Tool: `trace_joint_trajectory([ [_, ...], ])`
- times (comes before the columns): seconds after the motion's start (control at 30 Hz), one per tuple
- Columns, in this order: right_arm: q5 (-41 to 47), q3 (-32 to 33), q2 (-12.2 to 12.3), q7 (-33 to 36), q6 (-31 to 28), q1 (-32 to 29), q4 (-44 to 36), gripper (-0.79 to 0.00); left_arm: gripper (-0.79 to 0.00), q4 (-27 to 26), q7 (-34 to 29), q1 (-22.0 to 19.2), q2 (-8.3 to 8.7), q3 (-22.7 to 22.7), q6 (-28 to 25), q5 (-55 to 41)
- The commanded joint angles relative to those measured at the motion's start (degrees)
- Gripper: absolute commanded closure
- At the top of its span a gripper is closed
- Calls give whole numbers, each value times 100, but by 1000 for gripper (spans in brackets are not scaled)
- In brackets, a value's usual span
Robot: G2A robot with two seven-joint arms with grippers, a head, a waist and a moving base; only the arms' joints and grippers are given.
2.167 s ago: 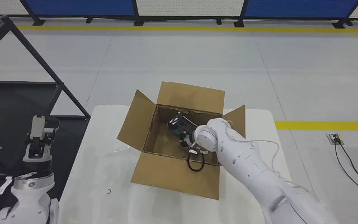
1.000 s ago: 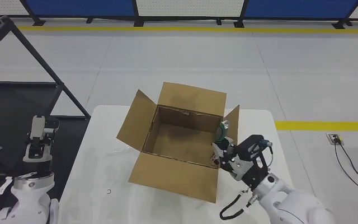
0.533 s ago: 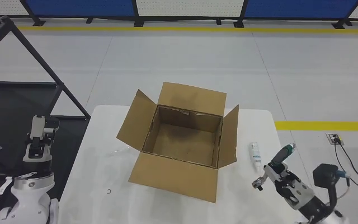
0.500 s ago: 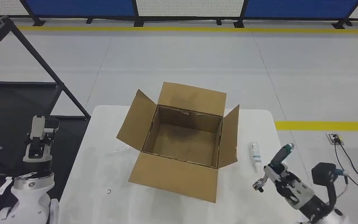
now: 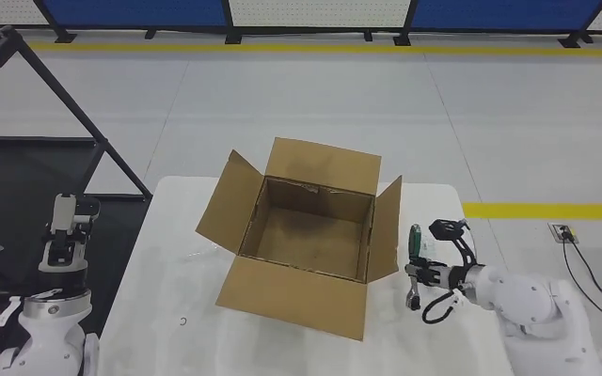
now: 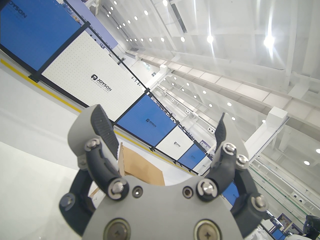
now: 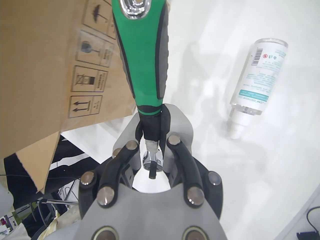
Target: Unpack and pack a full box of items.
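Your right gripper [image 7: 151, 128] is clamped on the neck of a green-and-grey-handled chrome ratchet tool [image 7: 140, 51], over the white table [image 5: 169, 282] just right of the open brown cardboard box [image 5: 292, 293]. A clear plastic spray bottle [image 7: 258, 76] lies on the table beside that tool. Your left gripper [image 6: 161, 119], off the table's left edge, points up with its claw spread wide.

The right arm's jaws clamp the black neck of a green-handled ratchet tool [image 7: 140, 51], its handle running alongside the cardboard box [image 7: 45, 38] flap. A clear bottle [image 7: 260, 76] lies on the white bench [image 7: 212, 13], apart from the tool.
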Motion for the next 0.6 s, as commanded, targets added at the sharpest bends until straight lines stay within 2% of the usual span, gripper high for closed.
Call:
trace_joint_trajectory([
  [0.0, -204, -200, -6, 69, 217, 255, 350, 0, -785, 0, 0, 0, 0, 0, 0, 0],
  [0.27, -602, -793, -35, 254, 611, 842, 1208, 0, -785, 0, 0, 0, 0, 0, 0, 0],
  [0.57, -554, -1111, -66, 68, 564, 1136, 1806, 0, -785, 0, 0, 0, 0, 0, 0, 0],
])
